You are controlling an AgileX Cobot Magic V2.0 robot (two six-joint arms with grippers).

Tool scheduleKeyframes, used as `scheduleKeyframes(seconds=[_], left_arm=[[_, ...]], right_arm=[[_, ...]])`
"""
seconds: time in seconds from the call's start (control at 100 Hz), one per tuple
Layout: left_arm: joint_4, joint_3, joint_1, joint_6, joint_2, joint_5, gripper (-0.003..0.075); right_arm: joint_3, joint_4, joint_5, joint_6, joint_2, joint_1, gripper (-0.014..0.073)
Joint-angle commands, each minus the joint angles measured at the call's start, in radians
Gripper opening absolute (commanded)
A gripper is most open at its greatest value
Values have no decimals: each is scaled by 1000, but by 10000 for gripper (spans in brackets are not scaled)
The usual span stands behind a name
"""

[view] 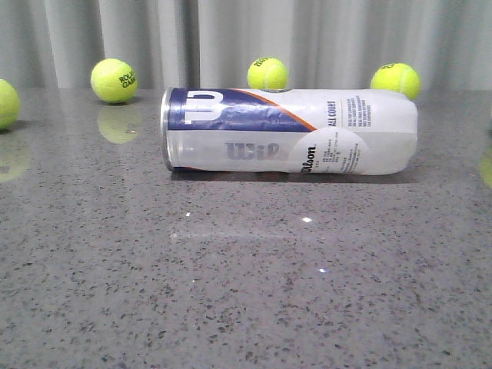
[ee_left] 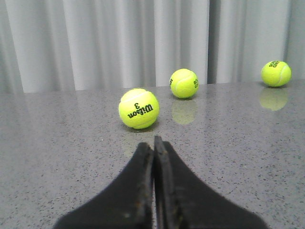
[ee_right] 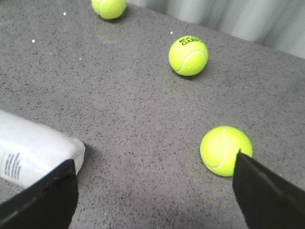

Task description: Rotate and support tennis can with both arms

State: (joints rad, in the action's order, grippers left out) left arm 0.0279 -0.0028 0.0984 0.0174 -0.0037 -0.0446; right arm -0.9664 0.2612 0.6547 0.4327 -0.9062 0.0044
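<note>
One tennis can (view: pixel 289 131) lies sideways; left end effector (ee_left: pixel 154 143) together, right end effector (ee_right: pixel 155 179) apart.

The can (view: pixel 290 131) lies on its side across the middle of the grey table (view: pixel 246 292), with a broad bare stretch of tabletop on its near side where a gripper could come in freely. Behind it the way is tighter: two balls (view: pixel 267 74) (view: pixel 395 80) sit just beyond its far side, right of centre, and a curtain (view: pixel 246 38) closes off the back. On the far left, two more balls (view: pixel 114 80) (view: pixel 6 103) stand well apart from the can's silver rim.
</note>
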Motion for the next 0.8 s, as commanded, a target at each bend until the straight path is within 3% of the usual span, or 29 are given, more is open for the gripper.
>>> scheduleKeyframes(seconds=[0.0, 0.4, 0.56, 0.79], left_arm=[[-7, 48, -3, -9, -38, 83, -21], [-7, 48, -3, -9, -38, 83, -21], [-7, 48, -3, -9, -38, 83, -21], [-7, 48, -3, -9, -38, 83, -21]], right_arm=[[53, 14, -125, -10, 92, -5, 647], [310, 18, -235, -104, 375, -5, 647], [396, 21, -458, -145, 397, -8, 645], [399, 42, -480, -145, 397, -8, 614]])
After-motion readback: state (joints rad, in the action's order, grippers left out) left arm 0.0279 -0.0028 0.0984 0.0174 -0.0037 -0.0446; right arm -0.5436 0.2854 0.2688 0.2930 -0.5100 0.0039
